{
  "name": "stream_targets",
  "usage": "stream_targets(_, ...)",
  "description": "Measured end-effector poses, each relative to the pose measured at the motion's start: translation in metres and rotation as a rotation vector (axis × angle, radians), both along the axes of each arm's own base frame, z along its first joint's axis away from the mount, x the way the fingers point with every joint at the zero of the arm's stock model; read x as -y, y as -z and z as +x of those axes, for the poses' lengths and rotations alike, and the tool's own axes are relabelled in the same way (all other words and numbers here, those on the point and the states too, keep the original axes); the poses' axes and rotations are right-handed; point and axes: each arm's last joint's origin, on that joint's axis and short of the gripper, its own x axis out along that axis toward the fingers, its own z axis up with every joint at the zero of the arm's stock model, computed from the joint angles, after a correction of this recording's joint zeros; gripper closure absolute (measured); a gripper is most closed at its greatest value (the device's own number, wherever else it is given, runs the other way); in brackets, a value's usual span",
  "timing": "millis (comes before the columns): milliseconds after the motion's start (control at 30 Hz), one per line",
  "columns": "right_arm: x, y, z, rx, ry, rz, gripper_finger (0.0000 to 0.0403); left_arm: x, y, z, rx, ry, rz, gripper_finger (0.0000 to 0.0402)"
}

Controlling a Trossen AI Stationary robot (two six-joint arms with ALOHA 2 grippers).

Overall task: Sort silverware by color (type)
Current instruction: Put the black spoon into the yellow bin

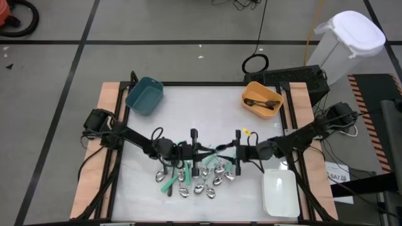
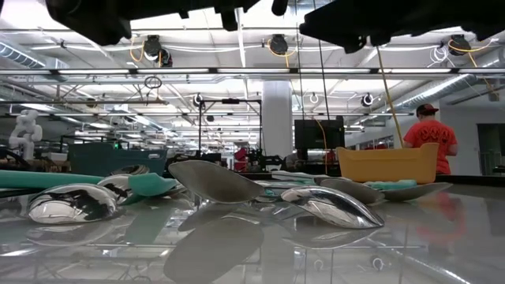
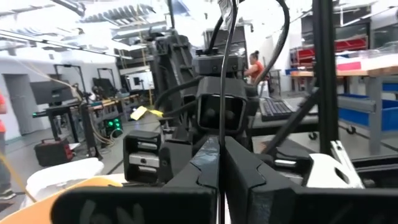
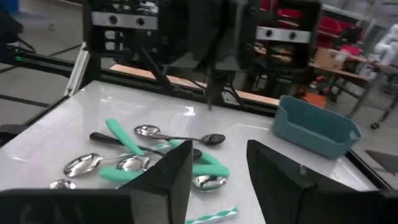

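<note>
A heap of small spoons (image 1: 196, 179), some shiny silver, some with teal-green plastic handles, lies on the white surface (image 1: 188, 107) toward its front edge. The left hand (image 1: 196, 150) hangs above the heap's rear side with its fingers pressed together, a dark spoon held between them. The right hand (image 1: 237, 150) faces it from the other side, fingers spread apart and empty. A dark utensil (image 1: 264, 103) lies in the orange bin (image 1: 261, 99); the teal bin (image 1: 144, 95) sits at the rear left.

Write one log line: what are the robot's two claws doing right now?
left gripper: shut, above silverware pile | right gripper: open, above pile | orange bin: holds dark utensils
</note>
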Motion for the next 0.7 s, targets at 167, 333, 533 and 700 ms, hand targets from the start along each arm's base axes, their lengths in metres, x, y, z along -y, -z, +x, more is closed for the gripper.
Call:
stream_targets(167,0.015,0.0,0.006,-0.002,-0.015,0.01,0.0255,-0.013,0.0,0.003,0.0,-0.03,0.006,0.0391)
stream_targets(333,0.025,0.0,0.008,-0.004,-0.009,0.009,0.0255,-0.026,0.0,0.006,0.002,-0.008,0.013,0.039)
stream_targets(533,0.031,0.0,0.01,-0.005,-0.046,0.023,0.0255,-0.035,-0.001,0.008,0.015,0.03,-0.008,0.039)
stream_targets(700,0.032,0.0,0.01,-0.005,-0.044,0.023,0.0255,-0.036,-0.002,0.008,0.026,0.06,-0.014,0.039)
